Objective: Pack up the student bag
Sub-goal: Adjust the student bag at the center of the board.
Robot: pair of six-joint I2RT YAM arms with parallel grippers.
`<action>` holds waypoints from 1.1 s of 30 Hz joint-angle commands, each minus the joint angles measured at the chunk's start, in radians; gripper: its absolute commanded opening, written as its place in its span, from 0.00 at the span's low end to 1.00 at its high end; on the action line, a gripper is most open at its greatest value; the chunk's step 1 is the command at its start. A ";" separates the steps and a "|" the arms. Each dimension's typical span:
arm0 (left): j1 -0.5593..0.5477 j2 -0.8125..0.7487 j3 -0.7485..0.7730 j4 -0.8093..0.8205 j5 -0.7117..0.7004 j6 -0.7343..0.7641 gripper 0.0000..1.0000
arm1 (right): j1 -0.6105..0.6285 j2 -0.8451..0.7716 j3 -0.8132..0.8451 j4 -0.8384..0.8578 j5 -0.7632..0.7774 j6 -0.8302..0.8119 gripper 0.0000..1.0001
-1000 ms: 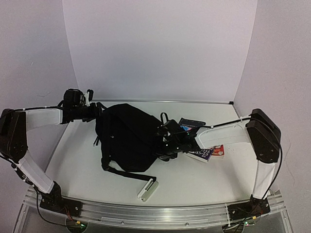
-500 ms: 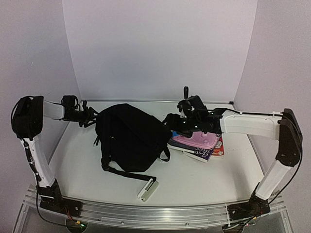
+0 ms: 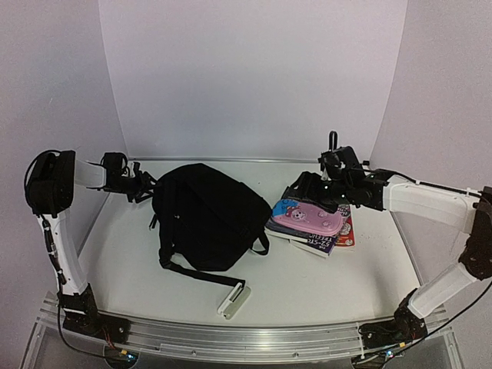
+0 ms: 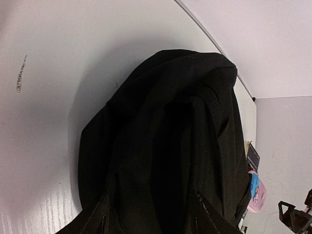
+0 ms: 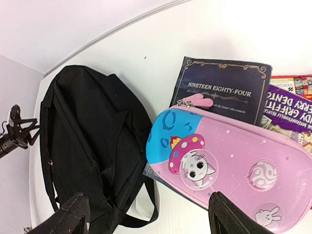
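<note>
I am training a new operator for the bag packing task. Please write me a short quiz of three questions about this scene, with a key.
1. True or false: the pink pencil case lies on top of the books.
2. Which title is readable in the right wrist view? A) Animal Farm B) Nineteen Eighty-Four C) Brave New World
3. What small thing lies at the end of the student bag's long strap?
Key: 1 true. 2 B, on the dark blue book. 3 a small white case.
</note>
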 commanded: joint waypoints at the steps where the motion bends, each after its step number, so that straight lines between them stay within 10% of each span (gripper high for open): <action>1: 0.010 -0.056 -0.033 0.032 -0.104 -0.001 0.56 | -0.010 -0.046 -0.018 -0.014 0.026 -0.009 0.80; 23: 0.010 0.084 0.047 0.164 0.097 -0.095 0.25 | -0.014 -0.050 -0.018 -0.021 0.030 -0.006 0.80; 33: 0.026 -0.190 -0.006 0.214 0.062 0.025 0.00 | -0.014 -0.066 -0.013 -0.031 0.063 -0.018 0.80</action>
